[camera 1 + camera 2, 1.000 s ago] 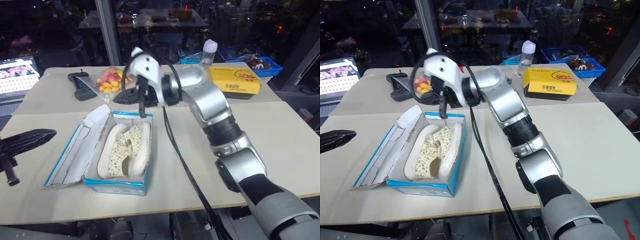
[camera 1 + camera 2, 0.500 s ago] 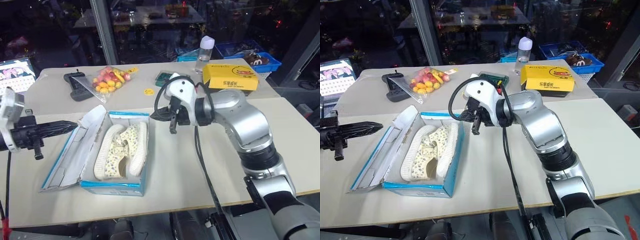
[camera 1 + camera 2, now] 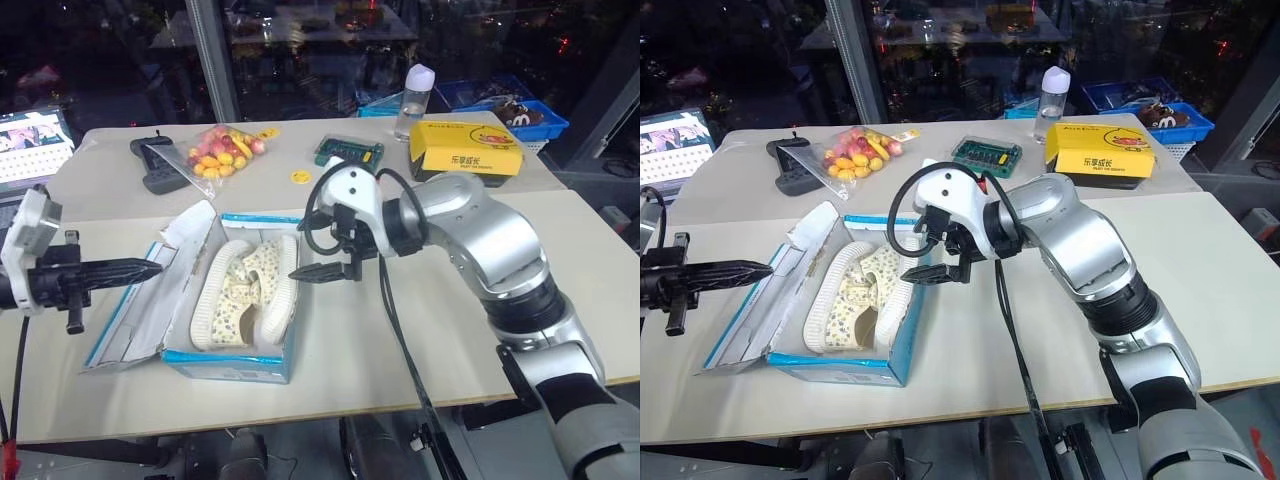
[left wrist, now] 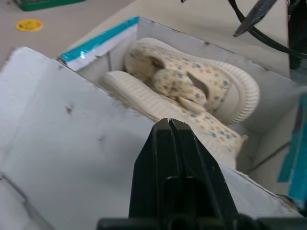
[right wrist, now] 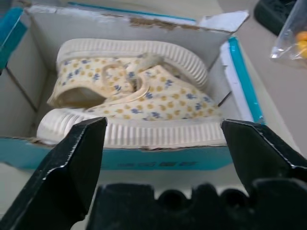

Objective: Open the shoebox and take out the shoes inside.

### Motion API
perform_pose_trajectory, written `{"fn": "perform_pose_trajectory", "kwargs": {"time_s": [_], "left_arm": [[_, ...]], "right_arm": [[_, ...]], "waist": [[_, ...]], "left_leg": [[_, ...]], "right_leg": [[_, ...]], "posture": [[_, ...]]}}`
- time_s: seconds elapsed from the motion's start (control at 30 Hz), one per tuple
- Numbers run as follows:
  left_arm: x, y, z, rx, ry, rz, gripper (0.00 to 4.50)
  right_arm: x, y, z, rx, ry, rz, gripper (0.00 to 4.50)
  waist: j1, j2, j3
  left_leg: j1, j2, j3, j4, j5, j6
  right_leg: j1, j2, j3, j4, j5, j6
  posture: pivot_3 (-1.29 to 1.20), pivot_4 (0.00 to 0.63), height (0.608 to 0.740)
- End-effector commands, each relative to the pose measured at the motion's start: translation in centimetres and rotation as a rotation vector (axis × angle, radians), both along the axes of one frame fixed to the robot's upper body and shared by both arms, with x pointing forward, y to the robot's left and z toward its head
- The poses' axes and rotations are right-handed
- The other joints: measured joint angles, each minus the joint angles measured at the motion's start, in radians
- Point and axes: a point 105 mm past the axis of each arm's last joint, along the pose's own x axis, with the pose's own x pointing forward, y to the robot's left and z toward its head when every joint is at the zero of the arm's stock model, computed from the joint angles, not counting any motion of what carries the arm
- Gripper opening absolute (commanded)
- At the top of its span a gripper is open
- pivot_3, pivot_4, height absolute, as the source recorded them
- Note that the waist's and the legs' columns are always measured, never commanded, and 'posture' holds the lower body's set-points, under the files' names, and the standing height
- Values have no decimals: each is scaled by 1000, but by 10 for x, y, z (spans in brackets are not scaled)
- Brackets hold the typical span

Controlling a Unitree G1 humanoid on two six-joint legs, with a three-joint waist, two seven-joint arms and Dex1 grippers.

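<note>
The blue shoebox (image 3: pixel 235 365) lies open on the table, its white-lined lid (image 3: pixel 150 300) folded out to the left. Both cream shoes (image 3: pixel 245 295) with yellow speckles lie side by side inside. My right gripper (image 3: pixel 315 262) hovers open beside the box's right wall, pointing left at the shoes (image 5: pixel 139 96), which sit between its spread fingers (image 5: pixel 81 143) in the right wrist view. At the left, my left gripper (image 3: pixel 150 268) is shut and empty, its tip over the lid's outer edge. Its closed fingers (image 4: pixel 169 139) point toward the shoes (image 4: pixel 192 91).
At the back of the table are a yellow box (image 3: pixel 465 148), a bottle (image 3: pixel 415 88), a green tray (image 3: pixel 350 152), a yellow disc (image 3: pixel 298 177), a bag of coloured sweets (image 3: pixel 225 152) and a black controller (image 3: pixel 160 165). A laptop (image 3: pixel 30 135) stands far left.
My right gripper swung from above the box's far edge to its right side, turned to point left and opened. The left gripper came in from the left over the lid.
</note>
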Motion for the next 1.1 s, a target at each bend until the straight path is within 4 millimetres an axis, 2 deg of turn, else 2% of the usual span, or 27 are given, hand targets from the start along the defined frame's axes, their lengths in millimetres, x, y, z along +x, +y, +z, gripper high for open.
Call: {"fn": "perform_pose_trajectory", "kwargs": {"time_s": [0.03, 0.17, 0.27, 0.47, 0.57, 0.6, 0.63, 0.77, 0.87, 1.1], "left_arm": [[-13, -4, 11, 28, -31, -34, 0], [-19, -9, 13, 38, -31, -49, 0], [-21, -8, 17, 40, -35, -48, 631], [-21, -4, 22, 56, -74, -17, 2760], [-21, -2, 23, 53, -87, -3, 3718], [-21, -2, 23, 52, -86, -2, 3950], [-21, -2, 22, 53, -87, -2, 4422], [-21, -3, 22, 51, -90, 2, 4467], [-20, -2, 21, 50, -94, 9, 4467], [-18, 0, 18, 47, -84, 11, 4467]], "right_arm": [[-3, 25, 14, 21, -62, 67, 4421], [1, 40, 13, 11, -61, 95, 4421], [1, 45, 11, -10, -72, 120, 4500], [14, 52, 17, 0, -86, 98, 4500], [22, 54, 20, -1, -96, 83, 4500], [24, 55, 20, -5, -97, 81, 4500], [25, 56, 19, -12, -95, 82, 4500], [30, 60, 0, -72, -82, 92, 4500], [30, 63, -7, -99, -71, 99, 4500], [22, 72, 0, -147, -34, 137, 4500]], "waist": [[-2, 0, 1], [1, 0, 2], [7, 0, 2], [5, 1, 2], [4, 1, 2], [3, 1, 2], [3, 1, 2], [1, 1, 1], [-1, 1, 1], [-1, 1, 1]], "left_leg": [[-2, 0, 0, 2, 0, 0], [-13, 0, -2, 14, 0, -1], [-23, 0, -3, 24, 1, -3], [-28, 0, -3, 30, 1, -3], [-28, 0, -4, 28, 1, -3], [-28, 0, -4, 27, 1, -3], [-27, 0, -4, 25, 1, -3], [-21, 0, -4, 13, 1, -2], [-10, -1, -4, 4, 1, -1], [7, -1, -3, -19, 0, 1]], "right_leg": [[-2, 0, 0, 3, -1, 2], [-16, 0, 0, 19, -6, -4], [-24, 0, 0, 29, -6, -6], [-28, 0, 0, 31, -6, -6], [-28, 0, 0, 30, -6, -5], [-28, 0, 0, 30, -3, 0], [-27, 0, -1, 28, -3, 0], [-20, 0, -1, 15, 1, -5], [-8, 0, -2, 5, 2, -5], [11, 0, -4, -20, 2, -4]], "posture": [[0, 150, 643], [0, 150, 643], [0, 150, 643], [0, 150, 643], [0, 150, 643], [0, 150, 643], [0, 150, 643], [0, 150, 643], [0, 150, 643], [0, 150, 643]]}}
